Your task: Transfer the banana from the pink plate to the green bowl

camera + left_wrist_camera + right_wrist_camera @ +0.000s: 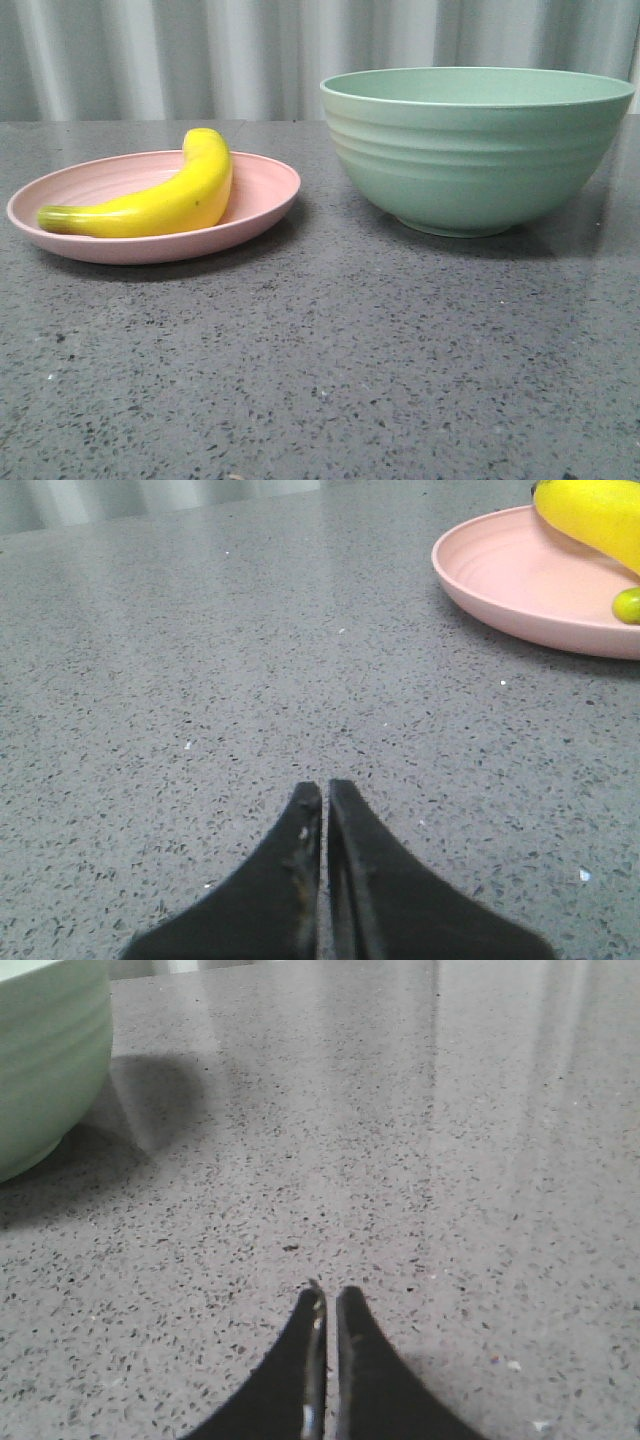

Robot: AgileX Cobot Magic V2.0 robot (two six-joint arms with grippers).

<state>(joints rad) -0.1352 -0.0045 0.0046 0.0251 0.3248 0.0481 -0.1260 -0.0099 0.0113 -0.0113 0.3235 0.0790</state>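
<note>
A glossy yellow banana (170, 195) lies curved on the pale pink plate (265, 185) at the left of the table in the front view. To its right stands the large sage-green bowl (475, 150), and nothing shows inside it. Neither arm appears in the front view. My left gripper (325, 788) is shut over bare tabletop, with the pink plate (520, 575) and part of the banana (595, 515) some way off. My right gripper (328, 1295) is also shut over bare table, apart from the green bowl (45, 1060).
The table (330, 360) is a speckled grey stone surface. A pale pleated curtain (230, 55) closes off the back.
</note>
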